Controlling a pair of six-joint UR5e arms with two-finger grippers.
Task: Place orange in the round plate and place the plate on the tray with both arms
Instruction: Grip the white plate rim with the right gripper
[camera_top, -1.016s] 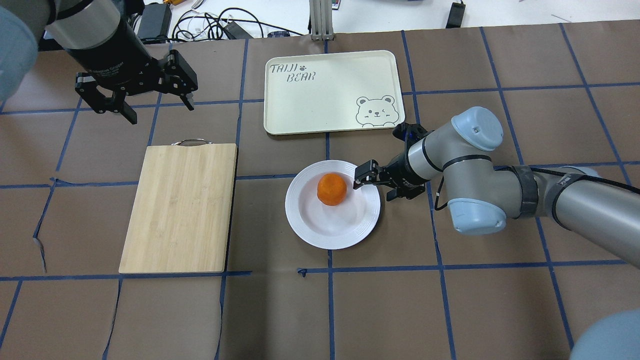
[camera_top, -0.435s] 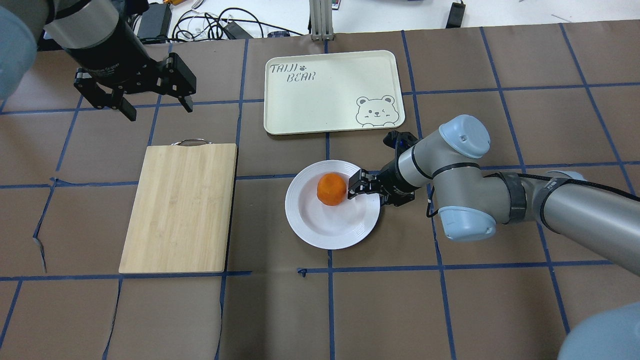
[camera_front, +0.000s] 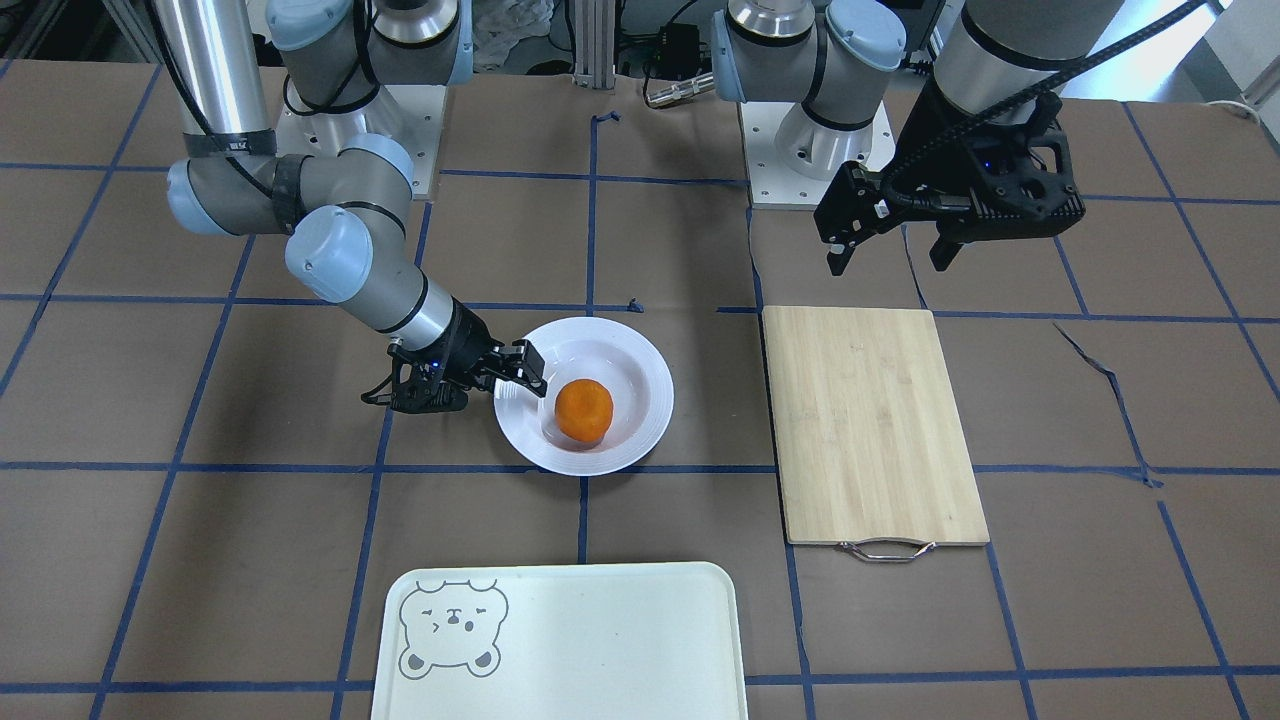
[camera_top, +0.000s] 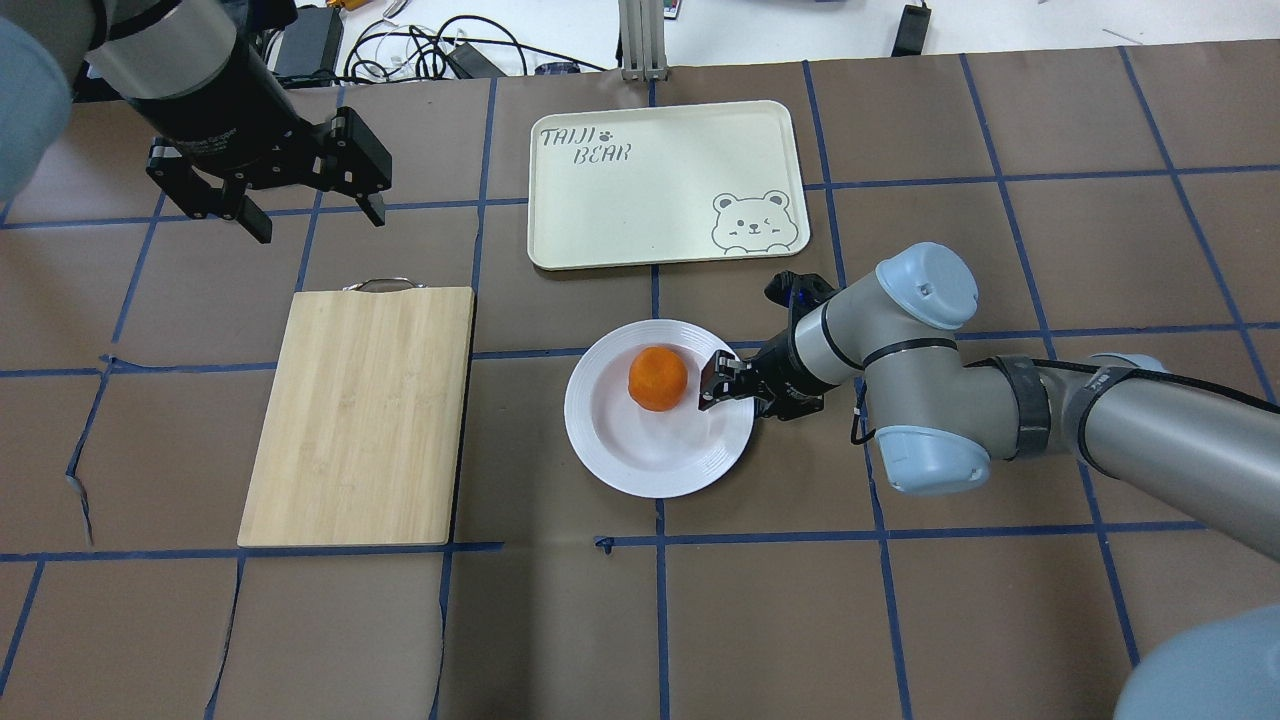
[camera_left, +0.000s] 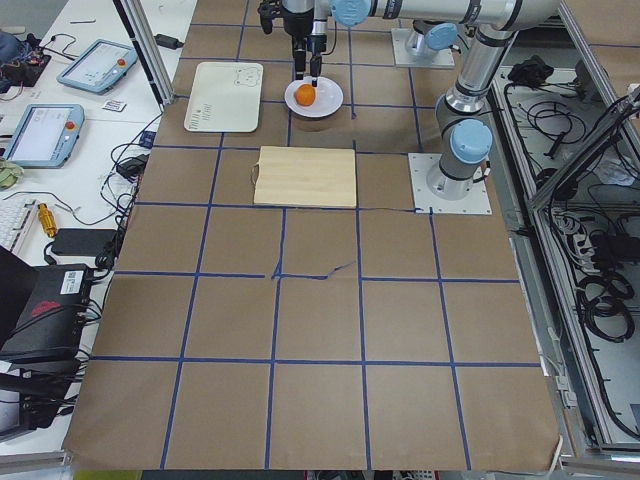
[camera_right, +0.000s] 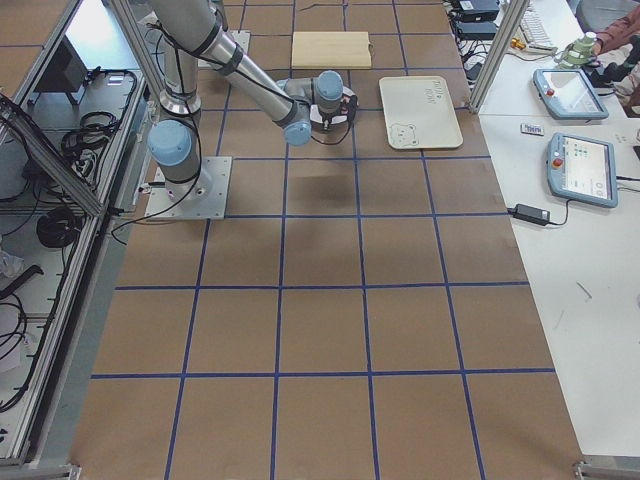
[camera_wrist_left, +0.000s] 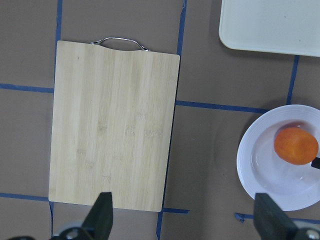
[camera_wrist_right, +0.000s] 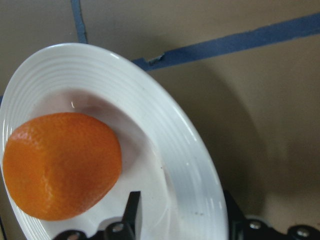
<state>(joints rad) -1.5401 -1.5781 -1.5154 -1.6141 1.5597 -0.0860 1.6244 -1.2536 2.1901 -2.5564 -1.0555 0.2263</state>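
The orange (camera_top: 658, 378) (camera_front: 584, 410) (camera_wrist_right: 60, 165) lies in the sunken centre of the round white plate (camera_top: 650, 465) (camera_front: 640, 360) (camera_wrist_right: 165, 125), on the table's middle. My right gripper (camera_top: 735, 395) (camera_front: 500, 385) (camera_wrist_right: 182, 220) is low at the plate's right rim. It is open, one finger over the rim just beside the orange and the other outside the rim. The pale tray (camera_top: 660, 185) (camera_front: 600, 650) with the bear face lies beyond the plate and holds nothing. My left gripper (camera_top: 320, 225) (camera_front: 890, 265) (camera_wrist_left: 185, 220) hangs open, high at the far left.
A bamboo cutting board (camera_top: 360, 415) (camera_wrist_left: 115, 125) with a metal handle lies left of the plate, below my left gripper. Brown paper with blue tape lines covers the table. Cables and boxes lie past the far edge.
My right gripper slid left, further over the plate's rim towards the orange. Plate and orange shifted slightly left. The left gripper barely moved.
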